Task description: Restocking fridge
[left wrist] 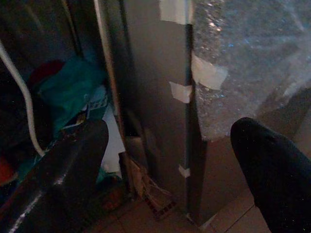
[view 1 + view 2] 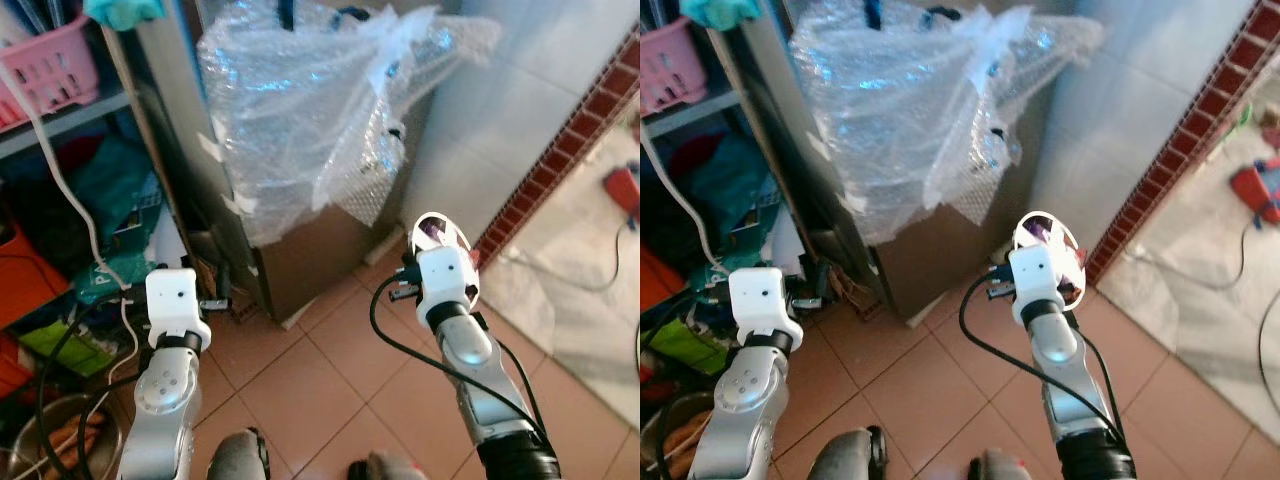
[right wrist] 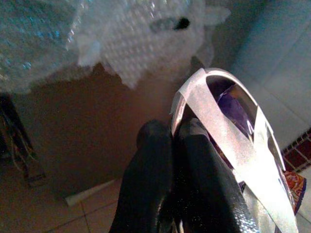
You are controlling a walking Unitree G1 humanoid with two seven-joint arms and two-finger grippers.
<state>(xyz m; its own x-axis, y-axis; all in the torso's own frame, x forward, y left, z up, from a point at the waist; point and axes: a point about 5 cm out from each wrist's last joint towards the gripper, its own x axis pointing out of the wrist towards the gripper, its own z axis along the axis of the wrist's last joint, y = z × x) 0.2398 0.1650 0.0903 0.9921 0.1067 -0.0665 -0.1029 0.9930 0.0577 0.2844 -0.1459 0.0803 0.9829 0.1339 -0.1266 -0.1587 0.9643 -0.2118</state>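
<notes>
Nearest the camera are the robot's two silver forearms, raised over the terracotta tiled floor (image 2: 300,390). At the end of the right arm, the right hand (image 3: 172,141) has its two black fingers pressed together on the edge of a round white-rimmed container (image 3: 233,136), with strips across its open top and colourful packets inside. So the task's thing is up in the air in that grip, well above the tiles and in front of the lower right corner of the fridge (image 2: 300,260).

That container looks stiff, not soft and crinkly. It should not flex from a pinch at one edge, but I judge the hold secure only while the fingers stay squeezed on the rim. Its contents could crush if gripped across the middle, so the rim is the better place to hold.

On the other side, the left hand (image 1: 170,165) is released, its fingers spread wide apart with nothing between them, pointing at the fridge's lower left edge. The fridge is a tall grey cabinet, still half wrapped in bubble wrap (image 2: 310,110) fixed with strips of tape (image 1: 181,91), and no open door can be made out. To the left stands a cluttered shelf with a pink basket (image 2: 50,65) on top and a white cable (image 2: 70,190) hanging past it.
</notes>
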